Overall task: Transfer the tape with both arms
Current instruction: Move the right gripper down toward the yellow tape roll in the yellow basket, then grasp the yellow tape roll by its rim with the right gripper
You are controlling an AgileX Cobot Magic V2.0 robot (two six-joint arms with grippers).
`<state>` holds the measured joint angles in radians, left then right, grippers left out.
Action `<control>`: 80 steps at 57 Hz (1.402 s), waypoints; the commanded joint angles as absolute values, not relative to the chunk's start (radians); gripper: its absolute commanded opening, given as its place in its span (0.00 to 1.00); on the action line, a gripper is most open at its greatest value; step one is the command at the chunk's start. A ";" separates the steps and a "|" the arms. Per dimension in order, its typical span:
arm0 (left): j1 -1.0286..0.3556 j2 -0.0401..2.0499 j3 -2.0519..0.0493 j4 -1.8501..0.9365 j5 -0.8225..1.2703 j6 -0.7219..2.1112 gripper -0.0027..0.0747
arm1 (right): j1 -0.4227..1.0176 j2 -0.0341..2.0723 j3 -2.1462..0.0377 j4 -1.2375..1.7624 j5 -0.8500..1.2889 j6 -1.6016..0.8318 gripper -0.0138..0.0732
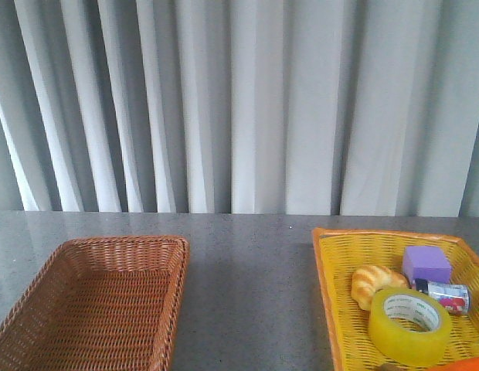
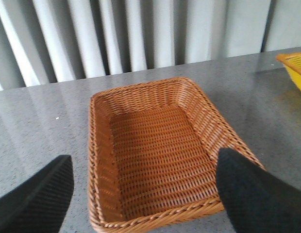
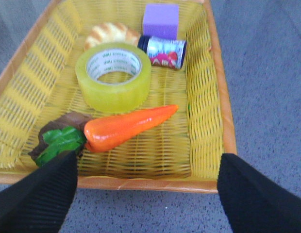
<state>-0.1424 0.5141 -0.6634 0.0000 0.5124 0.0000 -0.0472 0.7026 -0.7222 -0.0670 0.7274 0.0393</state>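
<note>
The yellow tape roll lies flat in the yellow basket at the right. It also shows in the right wrist view, beyond a toy carrot. My right gripper is open and empty, hovering over the basket's near rim, short of the tape. My left gripper is open and empty above the near end of the brown wicker basket, which holds nothing. Neither arm shows in the front view.
In the yellow basket lie a croissant, a purple block and a small can, all behind the tape. The brown basket stands at the left. Grey curtains hang behind the table.
</note>
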 commanded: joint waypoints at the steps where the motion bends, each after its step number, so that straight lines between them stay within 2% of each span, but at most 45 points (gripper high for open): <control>1: -0.214 0.548 -0.698 -0.007 0.434 0.000 0.79 | -0.053 0.799 -0.812 -0.071 0.718 0.042 0.79; 14: -0.330 0.627 -0.700 -0.007 0.405 0.000 0.79 | -0.053 1.046 -0.977 -0.047 0.789 0.030 0.78; 33: -0.332 0.644 -0.700 -0.006 0.407 0.000 0.79 | -0.053 1.378 -1.208 -0.015 0.830 -0.013 0.78; 64: -0.332 0.644 -0.700 -0.006 0.407 0.000 0.79 | -0.053 1.875 -1.624 -0.072 1.060 0.000 0.77; 71: -0.332 0.644 -0.700 -0.006 0.407 0.000 0.79 | -0.053 1.930 -1.659 -0.067 1.063 0.010 0.73; 80: -0.332 0.644 -0.700 -0.006 0.407 0.000 0.79 | -0.053 1.964 -1.684 -0.060 1.068 0.016 0.60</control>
